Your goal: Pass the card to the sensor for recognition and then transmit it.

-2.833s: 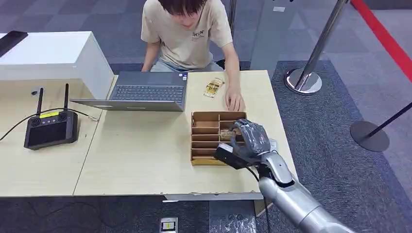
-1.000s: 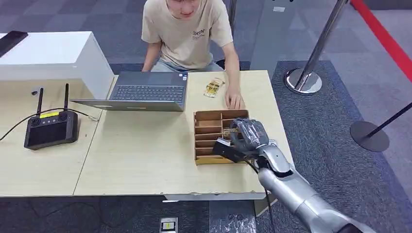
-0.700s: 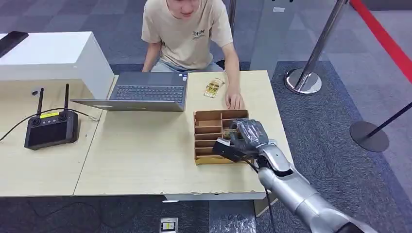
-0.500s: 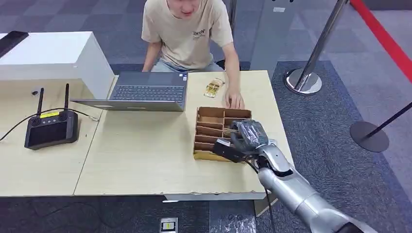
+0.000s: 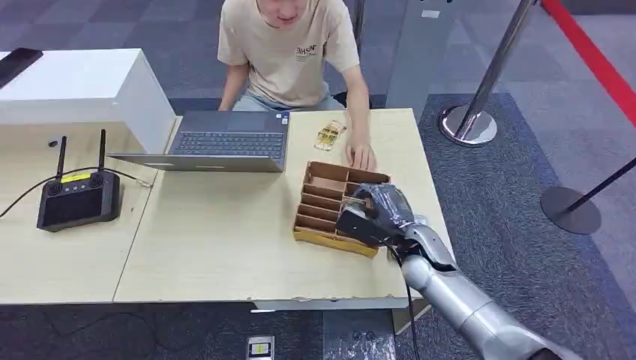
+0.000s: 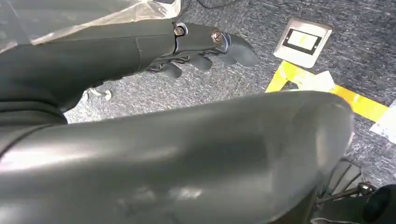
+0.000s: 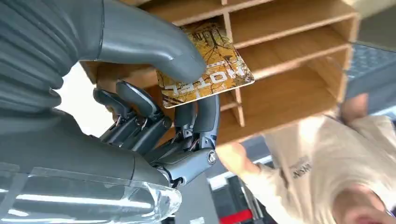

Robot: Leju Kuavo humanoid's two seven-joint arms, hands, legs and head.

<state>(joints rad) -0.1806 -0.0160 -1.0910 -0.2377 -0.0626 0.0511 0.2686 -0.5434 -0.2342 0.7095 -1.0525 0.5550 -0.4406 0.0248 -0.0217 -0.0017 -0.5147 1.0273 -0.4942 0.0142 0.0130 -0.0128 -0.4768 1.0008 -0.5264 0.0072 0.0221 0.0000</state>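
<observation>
**Card pinched, not yet scanned**

Right hand (image 7: 154, 93) fingers (image 7: 140, 42) pinch the card (image 7: 210, 70) over the divided box (image 5: 330, 206) on the surface (image 5: 225, 240). Sensor pass and handover remain. Person's hand (image 5: 363, 156) waits at 12 o'clock. Left hand (image 6: 201, 46) hangs, fingers curled, empty.

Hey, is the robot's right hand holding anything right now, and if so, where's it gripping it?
Yes. The right hand holds a yellow-orange printed card, pinched at one end between thumb and fingers, in front of the wooden divider box.
</observation>
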